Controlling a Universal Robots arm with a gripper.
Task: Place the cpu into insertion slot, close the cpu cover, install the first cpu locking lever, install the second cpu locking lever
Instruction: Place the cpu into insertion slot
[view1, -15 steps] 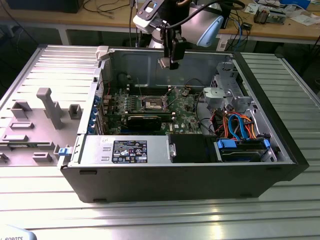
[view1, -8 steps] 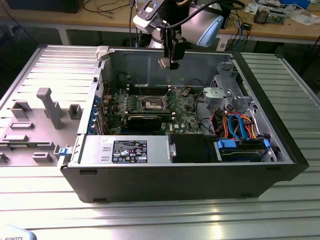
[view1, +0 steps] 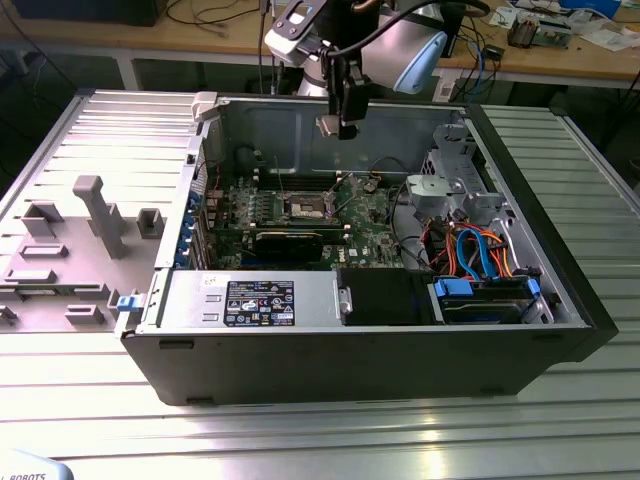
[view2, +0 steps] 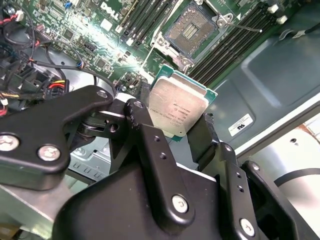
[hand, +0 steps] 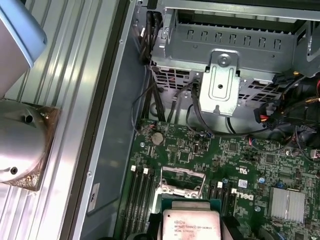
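I see the whole open computer case (view1: 350, 355) from the exterior view, set high and well back at its near side, facing down. Both wrist views hang close above it, sharing the motherboard (hand: 210, 165) (view2: 85, 45) and cpu (view2: 177, 107) (hand: 192, 227).

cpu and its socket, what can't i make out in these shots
- cpu, second wrist view: its underside is hidden, since the metal top faces the camera; the gripper holding it covers parts of its edges.
- cpu, first wrist view: partly cut off by the picture's edge.
- insertion slot, second wrist view: one corner cut off by the picture's edge. In the exterior view its contacts are too small to tell.
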